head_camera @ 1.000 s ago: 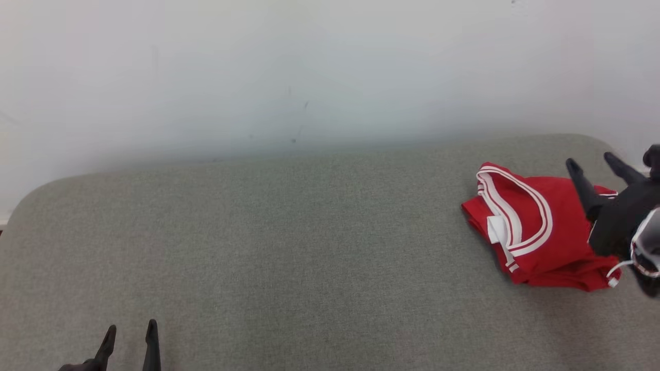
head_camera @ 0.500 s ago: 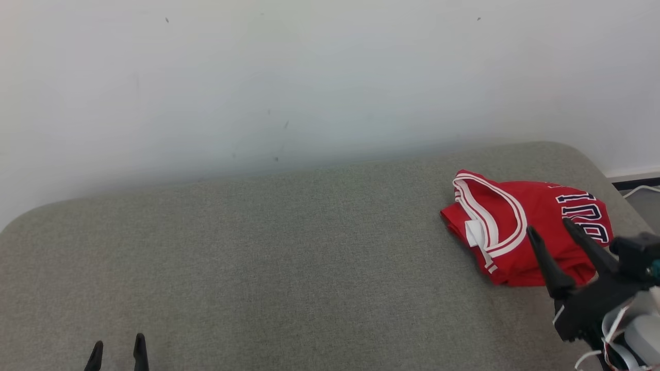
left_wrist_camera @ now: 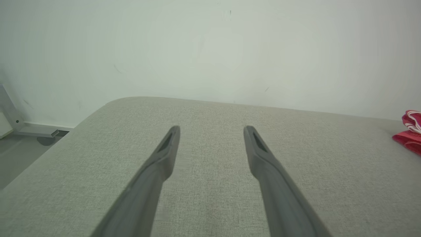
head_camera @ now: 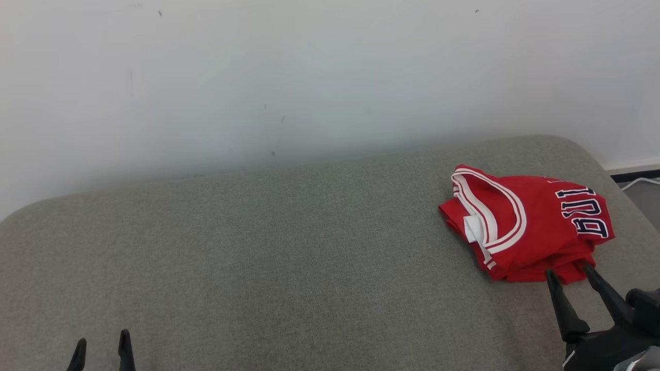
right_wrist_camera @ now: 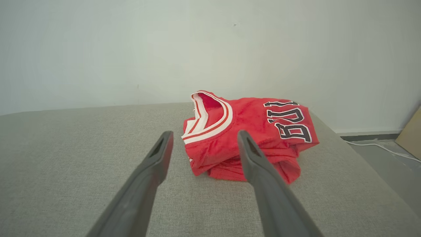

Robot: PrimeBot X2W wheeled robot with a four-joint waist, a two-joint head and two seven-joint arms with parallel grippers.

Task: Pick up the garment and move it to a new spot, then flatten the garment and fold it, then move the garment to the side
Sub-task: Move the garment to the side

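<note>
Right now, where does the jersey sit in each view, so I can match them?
Head view: jersey at the right, on the pad, just beyond the open right hand.
Left wrist view: jersey as a red sliver at the right edge.
Right wrist view: jersey in the centre, just past the fingertips.
Shared landmark: the pad's far edge against the wall.

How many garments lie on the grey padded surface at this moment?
1. The red jersey lies bundled at the right end of the grey padded surface, near the wall. Its folds could hide something small underneath.
</note>
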